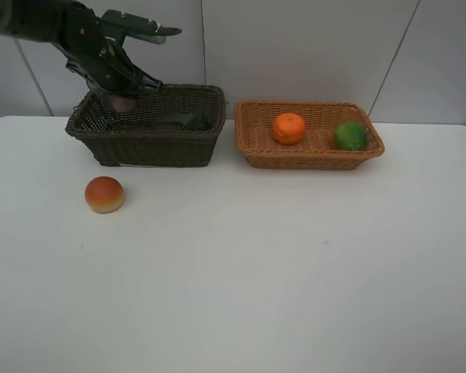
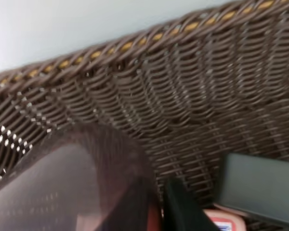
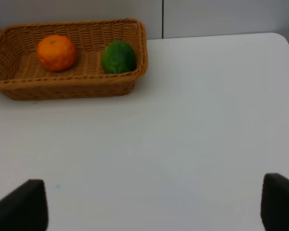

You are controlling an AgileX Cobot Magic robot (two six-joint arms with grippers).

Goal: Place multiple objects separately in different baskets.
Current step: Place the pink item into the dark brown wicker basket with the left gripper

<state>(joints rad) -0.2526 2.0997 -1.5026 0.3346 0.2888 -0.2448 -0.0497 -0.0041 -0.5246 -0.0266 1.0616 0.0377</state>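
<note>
Evidently the translucent purplish cup [image 2: 72,187] is pinched by its thin wall in the closed left gripper [image 1: 126,93], so that it can be set inside the dark brown basket [image 1: 147,148], at its far left corner, near the black bottle [image 2: 260,185]. The left arm is angled down from the far left. The right gripper [image 3: 154,207] is held wide open over the table [image 3: 192,120].

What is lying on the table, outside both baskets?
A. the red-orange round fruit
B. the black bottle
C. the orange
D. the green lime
A: the red-orange round fruit sits on the white table in front of the dark basket; the orange and lime lie in the tan basket.
</note>
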